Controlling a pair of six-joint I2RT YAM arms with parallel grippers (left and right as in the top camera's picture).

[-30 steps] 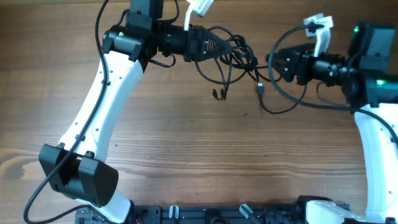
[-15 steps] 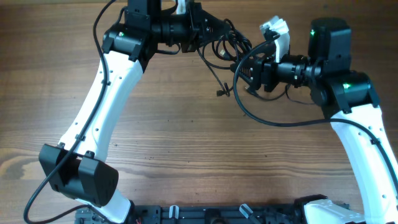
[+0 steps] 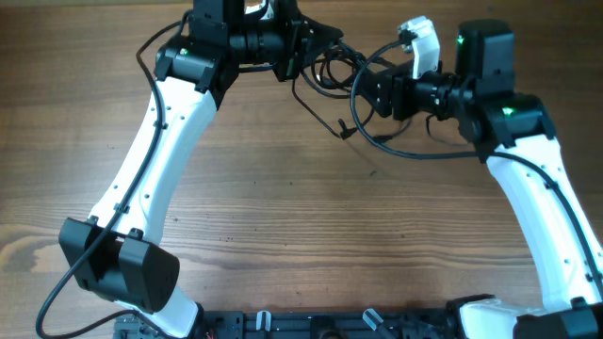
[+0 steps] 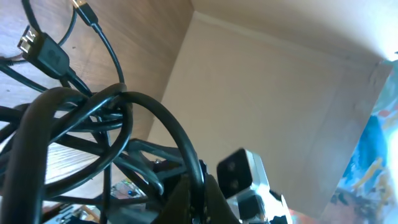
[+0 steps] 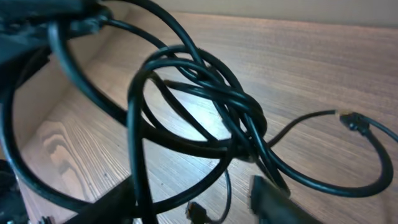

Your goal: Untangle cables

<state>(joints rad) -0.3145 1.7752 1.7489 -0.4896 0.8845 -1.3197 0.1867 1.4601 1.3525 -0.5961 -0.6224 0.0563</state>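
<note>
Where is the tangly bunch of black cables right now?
In the overhead view, the cables are bunched at the top middle, between the left gripper and the right gripper, above the wooden table.

The worktop [image 3: 283, 226] is brown wood, its grain running left to right in the overhead view. In the left wrist view a plain beige wall [image 4: 280, 93] rises beyond it, and a blue patterned sheet [image 4: 380, 143], too blurred to identify, shows at the right edge.

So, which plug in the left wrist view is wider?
The flat black plug with silver mouth at the left edge; the gold-tipped plug above is slimmer.
</note>
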